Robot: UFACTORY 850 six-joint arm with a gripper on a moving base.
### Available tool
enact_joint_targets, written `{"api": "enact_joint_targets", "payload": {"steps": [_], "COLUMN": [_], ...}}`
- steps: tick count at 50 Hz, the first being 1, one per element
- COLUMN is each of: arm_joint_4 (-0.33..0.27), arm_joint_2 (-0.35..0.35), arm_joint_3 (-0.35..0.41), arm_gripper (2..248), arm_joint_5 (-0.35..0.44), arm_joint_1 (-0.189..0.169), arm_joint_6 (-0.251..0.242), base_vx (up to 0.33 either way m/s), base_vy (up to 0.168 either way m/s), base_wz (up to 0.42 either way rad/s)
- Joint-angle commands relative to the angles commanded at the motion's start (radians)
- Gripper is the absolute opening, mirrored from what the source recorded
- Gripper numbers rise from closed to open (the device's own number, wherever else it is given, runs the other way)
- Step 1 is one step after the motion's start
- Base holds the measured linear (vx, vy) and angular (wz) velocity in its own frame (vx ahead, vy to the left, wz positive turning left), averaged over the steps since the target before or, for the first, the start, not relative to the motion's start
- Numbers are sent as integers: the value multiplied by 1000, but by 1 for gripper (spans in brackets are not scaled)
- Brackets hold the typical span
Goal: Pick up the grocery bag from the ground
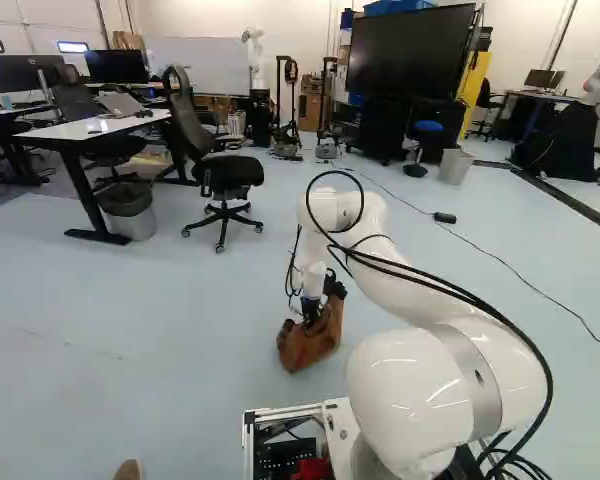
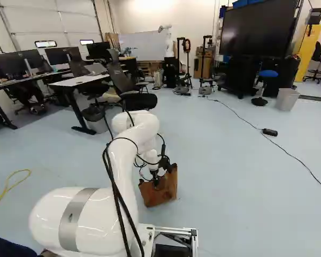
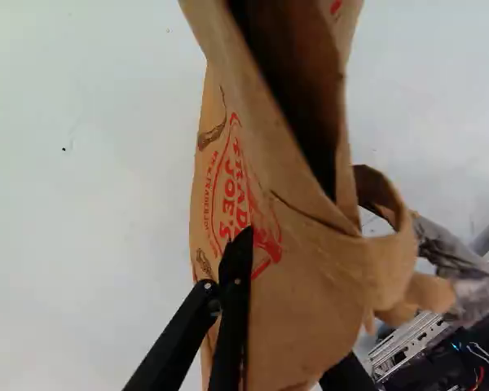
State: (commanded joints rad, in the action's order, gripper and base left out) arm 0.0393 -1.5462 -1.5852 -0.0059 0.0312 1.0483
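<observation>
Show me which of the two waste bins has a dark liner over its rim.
The bin beside the white-topped desk, at the left of the left base view. The other bin, by the blue-seated stool, shows no dark liner.

Grocery bag (image 3: 306,301): plain brown paper, marked on one side with red lettering inside a red outline and small dark-brown drawings, the opening shading to near-black. Arm (image 1: 400,390): glossy white with a grey band (image 1: 470,370) and black cables (image 1: 551,385); the gripper (image 1: 311,312) is black. Floor (image 1: 180,300) is pale blue-grey, the stool seat (image 2: 268,73) blue, the loose cord (image 2: 21,171) yellow.
</observation>
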Motion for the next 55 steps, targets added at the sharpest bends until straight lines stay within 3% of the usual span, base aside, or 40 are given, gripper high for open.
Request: {"api": "enact_joint_targets", "payload": {"steps": [55], "arm_joint_4": [0], "arm_joint_2": [201], "arm_joint_3": [186], "arm_gripper": [20], "arm_joint_5": [0], "arm_joint_1": [0], "arm_joint_6": [0], "base_vx": [0], "base_vy": [0], "base_wz": [0]}}
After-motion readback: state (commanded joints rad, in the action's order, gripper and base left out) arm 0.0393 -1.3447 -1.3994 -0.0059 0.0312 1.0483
